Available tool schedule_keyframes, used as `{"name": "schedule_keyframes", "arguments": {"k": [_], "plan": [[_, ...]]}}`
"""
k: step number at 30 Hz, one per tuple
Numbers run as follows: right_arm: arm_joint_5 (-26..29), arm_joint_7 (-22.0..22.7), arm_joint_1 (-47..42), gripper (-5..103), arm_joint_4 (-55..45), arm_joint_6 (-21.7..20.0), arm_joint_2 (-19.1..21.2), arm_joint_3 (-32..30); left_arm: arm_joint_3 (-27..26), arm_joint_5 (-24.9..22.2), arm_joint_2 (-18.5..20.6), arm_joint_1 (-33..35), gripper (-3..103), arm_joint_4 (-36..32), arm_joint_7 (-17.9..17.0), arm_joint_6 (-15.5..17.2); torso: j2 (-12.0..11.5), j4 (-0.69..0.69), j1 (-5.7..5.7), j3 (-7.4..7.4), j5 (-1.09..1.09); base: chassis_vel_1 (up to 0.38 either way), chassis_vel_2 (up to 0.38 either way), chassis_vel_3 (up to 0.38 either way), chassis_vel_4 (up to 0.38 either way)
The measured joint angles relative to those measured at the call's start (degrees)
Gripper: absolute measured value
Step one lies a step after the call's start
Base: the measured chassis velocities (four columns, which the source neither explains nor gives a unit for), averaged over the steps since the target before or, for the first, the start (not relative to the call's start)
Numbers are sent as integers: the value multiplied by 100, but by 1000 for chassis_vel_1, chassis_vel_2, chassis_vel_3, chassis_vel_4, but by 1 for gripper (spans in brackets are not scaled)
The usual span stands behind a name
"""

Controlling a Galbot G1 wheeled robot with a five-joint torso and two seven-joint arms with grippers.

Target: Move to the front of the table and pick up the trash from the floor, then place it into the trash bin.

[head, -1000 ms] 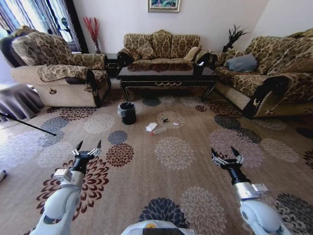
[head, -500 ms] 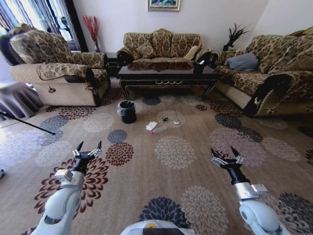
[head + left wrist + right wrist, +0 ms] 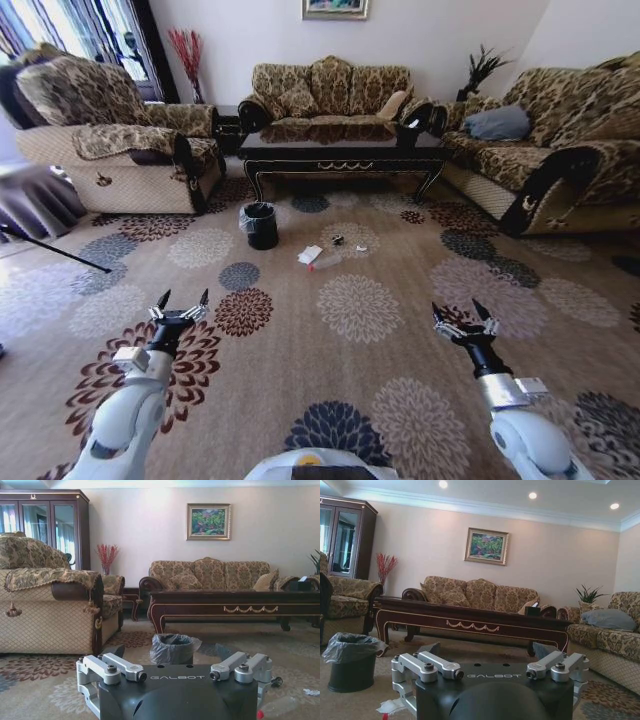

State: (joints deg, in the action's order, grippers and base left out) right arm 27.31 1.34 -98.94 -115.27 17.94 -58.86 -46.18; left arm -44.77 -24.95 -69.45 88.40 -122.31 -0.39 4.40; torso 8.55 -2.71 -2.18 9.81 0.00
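view edged forward toward table [image 3: 340, 150]; left gripper [image 3: 178, 299], right gripper [image 3: 460, 313] jaws wide (body reads "galbot").

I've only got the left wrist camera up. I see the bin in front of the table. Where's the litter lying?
Observer: In the head view, the white paper and the clear bottle lie on the carpet to the right of the trash bin, apart from it.
Operator: Anything else near them?
Observer: A dark wrapper and a tiny white scrap lie a little nearer the table.
Operator: Where's the right pincer?
Observer: The right pincer is open, empty, over the carpet well short of the litter, level with the left pincer.
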Motion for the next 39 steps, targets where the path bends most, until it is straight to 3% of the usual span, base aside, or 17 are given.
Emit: {"name": "schedule_keyframes", "arguments": {"k": [26, 39], "plan": [[-28, 24, 34, 100, 83, 133, -33, -16, 38, 7, -38, -5, 100, 12, 19, -38, -591, 0, 59, -532, 0, 0, 0, 0, 0], [-59, 114, 8, 100, 36, 121, -93, -29, 17, -28, -49, -2, 100, 12, -14, -149, -654, 0, 57, -599, 0, 0, 0, 0, 0]]}}
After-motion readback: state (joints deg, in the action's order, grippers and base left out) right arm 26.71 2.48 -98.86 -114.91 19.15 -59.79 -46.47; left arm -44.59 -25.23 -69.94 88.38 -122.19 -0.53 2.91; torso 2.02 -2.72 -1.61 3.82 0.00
